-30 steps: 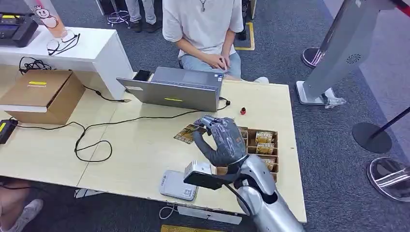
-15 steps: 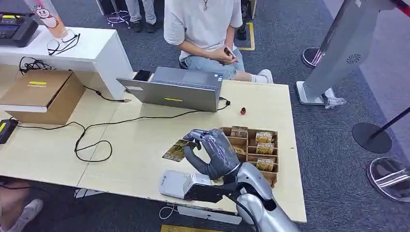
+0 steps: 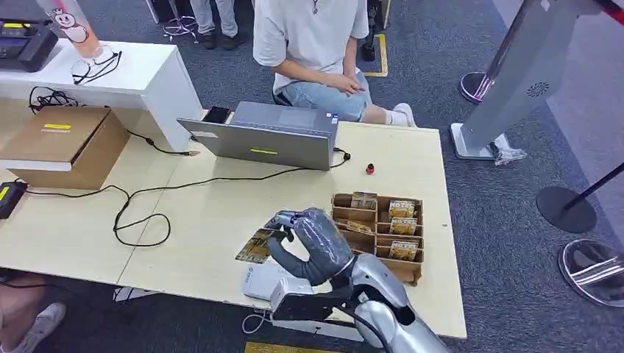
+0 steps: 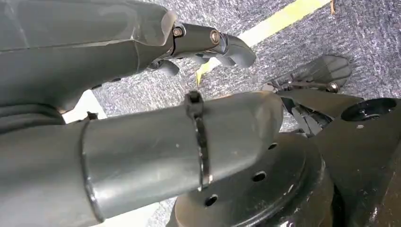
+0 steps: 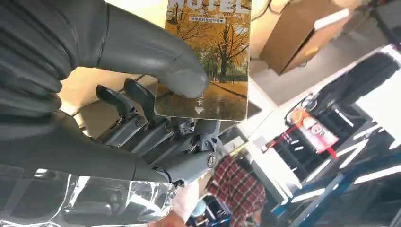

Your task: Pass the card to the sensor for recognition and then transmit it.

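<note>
My right hand (image 3: 309,244) pinches a hotel card (image 3: 255,246) with an autumn-tree print between thumb and fingers. It holds the card well above the near table edge, to the left of and slightly beyond the white card sensor (image 3: 259,281), which my hand and wrist partly hide. In the right wrist view the thumb (image 5: 156,56) presses on the card (image 5: 213,56) against the fingers (image 5: 156,127). My left hand (image 4: 203,42) hangs low over the carpet, fingers open, holding nothing.
A brown compartment box (image 3: 379,228) with more cards stands right of my hand. Farther back are a grey laptop (image 3: 265,136), a black cable loop (image 3: 140,220), a cardboard box (image 3: 62,143) and a small red object (image 3: 369,169). A seated person (image 3: 313,44) faces the table.
My right hand has carried the card from beside the compartment box toward me and to the left, near the sensor at the near edge. The seated person shifted their hands.
</note>
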Controlling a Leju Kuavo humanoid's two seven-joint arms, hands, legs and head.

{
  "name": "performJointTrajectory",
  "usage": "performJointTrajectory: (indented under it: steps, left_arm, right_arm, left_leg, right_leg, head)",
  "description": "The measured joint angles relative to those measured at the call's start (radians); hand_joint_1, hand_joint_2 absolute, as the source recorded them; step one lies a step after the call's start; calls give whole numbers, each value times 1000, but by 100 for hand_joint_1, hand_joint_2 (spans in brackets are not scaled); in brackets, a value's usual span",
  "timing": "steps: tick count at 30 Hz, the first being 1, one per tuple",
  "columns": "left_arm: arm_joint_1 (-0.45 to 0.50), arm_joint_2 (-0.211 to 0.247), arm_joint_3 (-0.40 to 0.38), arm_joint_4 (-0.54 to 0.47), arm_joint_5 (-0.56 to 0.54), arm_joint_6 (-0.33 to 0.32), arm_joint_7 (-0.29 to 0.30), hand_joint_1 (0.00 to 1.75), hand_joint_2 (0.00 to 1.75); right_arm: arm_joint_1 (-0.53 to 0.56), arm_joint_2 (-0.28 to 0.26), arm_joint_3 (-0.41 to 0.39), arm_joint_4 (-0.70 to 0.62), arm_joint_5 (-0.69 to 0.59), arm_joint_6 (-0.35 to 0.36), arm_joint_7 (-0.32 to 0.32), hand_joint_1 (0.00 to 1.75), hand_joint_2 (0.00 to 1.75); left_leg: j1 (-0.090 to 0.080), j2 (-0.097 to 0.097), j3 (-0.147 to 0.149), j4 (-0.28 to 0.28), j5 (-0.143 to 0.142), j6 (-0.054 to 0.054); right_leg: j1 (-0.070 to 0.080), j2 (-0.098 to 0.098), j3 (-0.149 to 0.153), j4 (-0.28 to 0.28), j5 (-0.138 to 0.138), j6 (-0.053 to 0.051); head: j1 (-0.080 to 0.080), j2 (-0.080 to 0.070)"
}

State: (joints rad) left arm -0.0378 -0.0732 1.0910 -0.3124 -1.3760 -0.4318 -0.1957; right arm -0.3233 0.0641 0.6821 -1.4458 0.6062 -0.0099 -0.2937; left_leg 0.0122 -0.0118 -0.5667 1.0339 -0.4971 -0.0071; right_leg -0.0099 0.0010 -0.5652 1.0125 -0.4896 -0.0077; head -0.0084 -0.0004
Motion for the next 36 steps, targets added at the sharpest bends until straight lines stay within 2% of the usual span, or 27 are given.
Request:
performJointTrajectory:
  steps: [16,36]
  left_arm:
    - [1,0,0,0,6,-1,-3,0,0]
    - [0,0,0,10,4,1,-1,0,0]
  right_arm:
    - [-1,7,112,62,-37,52,-7,175,175]
    - [-5,12,143,127,-50,61,-11,175,175]
  left_leg:
    - [0,0,0,0,0,0]
    - [0,0,0,0,0,0]
  right_leg:
    - [0,0,0,0,0,0]
    - [0,0,0,0,0,0]
  head:
    - [0,0]
    - [0,0]
